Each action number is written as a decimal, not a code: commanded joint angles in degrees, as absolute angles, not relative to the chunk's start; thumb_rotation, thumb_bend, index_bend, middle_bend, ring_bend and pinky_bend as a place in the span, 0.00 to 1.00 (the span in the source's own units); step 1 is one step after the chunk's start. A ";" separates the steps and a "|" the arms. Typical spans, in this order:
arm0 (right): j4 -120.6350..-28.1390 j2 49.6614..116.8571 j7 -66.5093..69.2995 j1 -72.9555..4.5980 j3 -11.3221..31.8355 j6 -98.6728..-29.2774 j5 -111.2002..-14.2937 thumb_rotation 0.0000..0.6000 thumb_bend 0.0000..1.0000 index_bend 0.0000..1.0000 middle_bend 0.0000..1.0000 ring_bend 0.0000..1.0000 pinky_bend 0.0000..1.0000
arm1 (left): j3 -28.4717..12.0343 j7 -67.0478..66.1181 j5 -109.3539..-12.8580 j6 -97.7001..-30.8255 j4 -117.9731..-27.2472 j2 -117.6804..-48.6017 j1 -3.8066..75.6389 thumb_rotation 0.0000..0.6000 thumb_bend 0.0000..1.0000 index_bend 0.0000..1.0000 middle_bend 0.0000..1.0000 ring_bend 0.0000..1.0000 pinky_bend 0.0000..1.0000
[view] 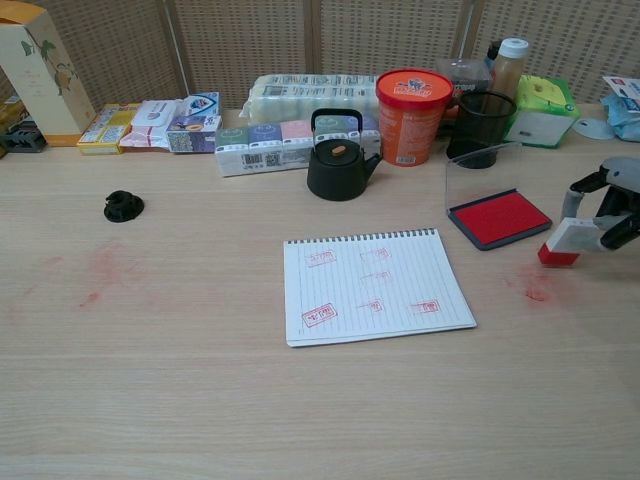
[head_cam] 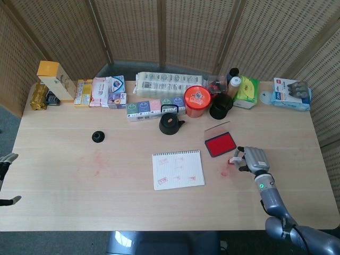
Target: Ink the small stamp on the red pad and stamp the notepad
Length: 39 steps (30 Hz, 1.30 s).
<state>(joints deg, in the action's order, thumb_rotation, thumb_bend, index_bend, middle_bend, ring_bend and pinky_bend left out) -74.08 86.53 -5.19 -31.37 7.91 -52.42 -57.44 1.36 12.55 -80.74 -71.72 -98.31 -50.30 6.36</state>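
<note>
The head view looks steeply down over the whole table (head_cam: pixel 64 175); the chest view faces it low and closer.

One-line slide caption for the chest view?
Right hand holds the small stamp beside the open red pad, notepad nearby.
</note>
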 commanded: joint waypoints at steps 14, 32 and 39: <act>-74.43 85.90 -4.95 -30.53 8.40 -51.86 -58.19 1.00 0.36 0.39 0.99 1.00 1.00 | 1.45 12.59 -80.99 -71.94 -98.45 -50.26 6.25 1.00 0.00 0.00 0.00 0.00 0.10; -87.14 74.75 -0.72 -22.51 5.11 -68.73 -75.29 1.00 0.26 0.29 0.48 0.44 0.69 | 1.68 12.86 -82.38 -73.34 -98.28 -50.27 5.76 1.00 0.00 0.00 0.00 0.00 0.10; -90.01 72.46 -1.81 -17.91 2.59 -75.57 -79.42 1.00 0.08 0.20 0.13 0.06 0.27 | 1.91 11.58 -83.57 -74.82 -98.04 -50.85 5.26 1.00 0.00 0.00 0.00 0.00 0.10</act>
<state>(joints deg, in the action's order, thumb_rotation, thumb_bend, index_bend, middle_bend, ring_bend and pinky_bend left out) -88.96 73.31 -1.45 -19.06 3.43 -74.37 -78.54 1.89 11.80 -83.43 -74.62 -98.09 -50.72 5.36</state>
